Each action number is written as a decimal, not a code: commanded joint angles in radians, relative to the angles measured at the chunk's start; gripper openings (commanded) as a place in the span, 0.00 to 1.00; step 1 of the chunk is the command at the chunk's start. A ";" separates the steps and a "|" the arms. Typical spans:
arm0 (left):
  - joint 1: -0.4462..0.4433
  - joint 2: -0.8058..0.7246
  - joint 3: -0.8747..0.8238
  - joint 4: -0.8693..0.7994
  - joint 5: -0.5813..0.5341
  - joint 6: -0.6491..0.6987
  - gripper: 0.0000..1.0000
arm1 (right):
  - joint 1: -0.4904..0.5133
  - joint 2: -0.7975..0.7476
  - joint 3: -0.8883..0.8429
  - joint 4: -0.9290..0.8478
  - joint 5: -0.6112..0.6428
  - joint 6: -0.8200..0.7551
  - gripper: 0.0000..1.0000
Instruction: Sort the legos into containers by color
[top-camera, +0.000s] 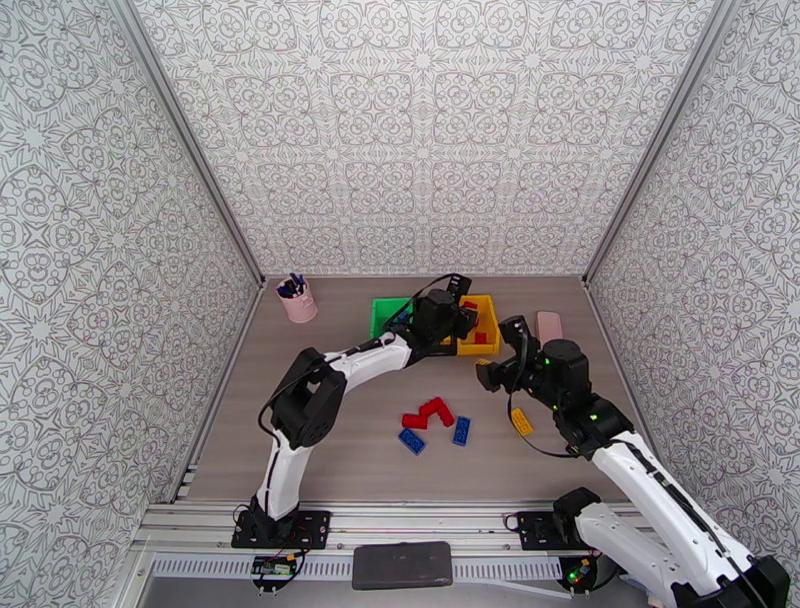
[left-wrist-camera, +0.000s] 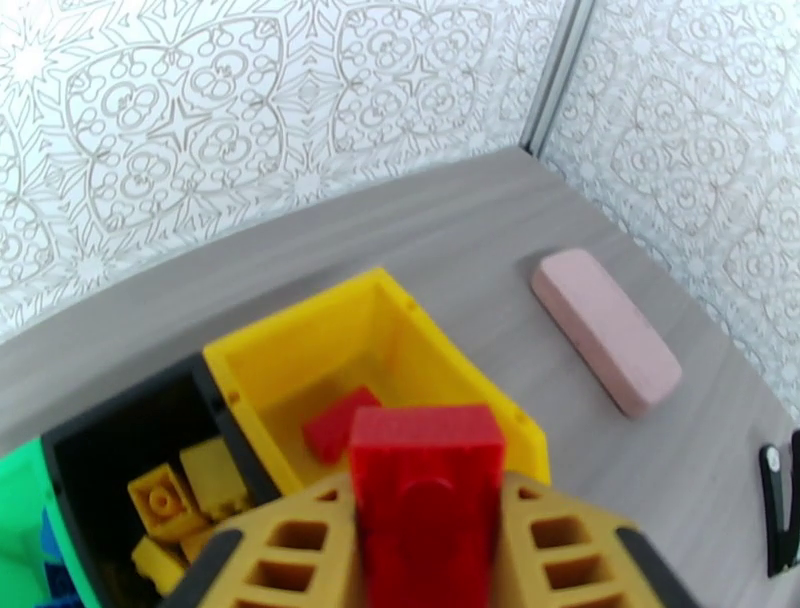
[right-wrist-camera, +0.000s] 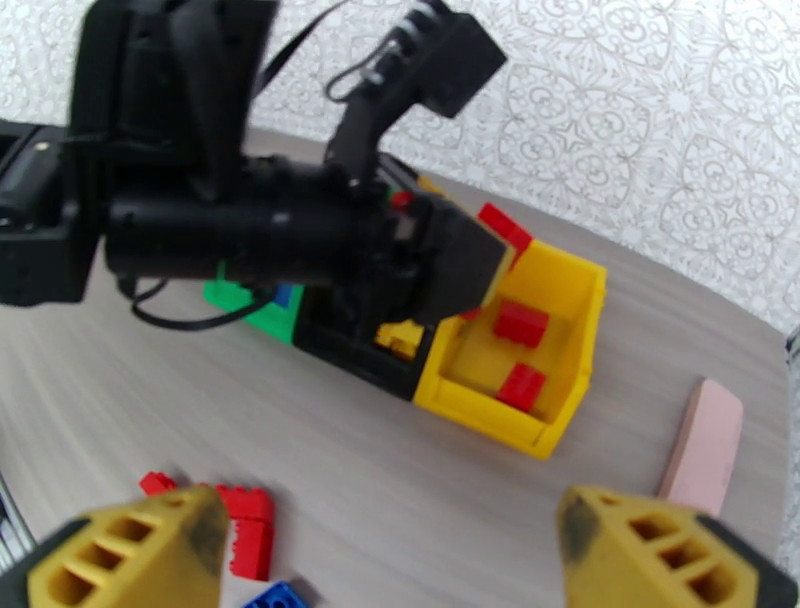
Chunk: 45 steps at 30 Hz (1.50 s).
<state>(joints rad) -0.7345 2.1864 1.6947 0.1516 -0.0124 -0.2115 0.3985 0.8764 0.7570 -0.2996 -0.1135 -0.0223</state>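
While the left gripper (left-wrist-camera: 428, 550) is clamped on a red lego (left-wrist-camera: 427, 450) that sticks up between its jaws, the yellow bin (left-wrist-camera: 310, 360) lies just beyond at 11 o'clock, another red brick (left-wrist-camera: 335, 425) on its floor. The right gripper (right-wrist-camera: 395, 555) is spread wide and holds nothing; loose red legos (right-wrist-camera: 245, 520) lie on the table (right-wrist-camera: 350, 450) at 9 o'clock of its gap.

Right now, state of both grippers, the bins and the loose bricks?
left gripper: shut on red brick, held above yellow bin.
right gripper: open, empty.
yellow bin: red bricks inside.
black bin: yellow bricks inside.
green bin: blue bricks inside.
loose bricks: red and blue, lying on table.
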 joint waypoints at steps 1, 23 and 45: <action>0.015 0.094 0.112 0.007 0.024 0.019 0.21 | -0.013 -0.023 -0.002 -0.039 0.019 0.011 0.90; 0.039 -0.096 0.016 -0.065 0.036 0.040 0.75 | -0.018 0.025 0.034 -0.052 -0.042 0.025 0.90; 0.032 -1.026 -0.995 -0.047 0.327 0.259 1.00 | 0.083 0.206 0.003 -0.085 0.017 0.174 0.90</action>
<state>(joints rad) -0.7040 1.2469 0.7540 0.1455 0.1970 -0.0517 0.4465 1.0573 0.7662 -0.3580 -0.1314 0.1005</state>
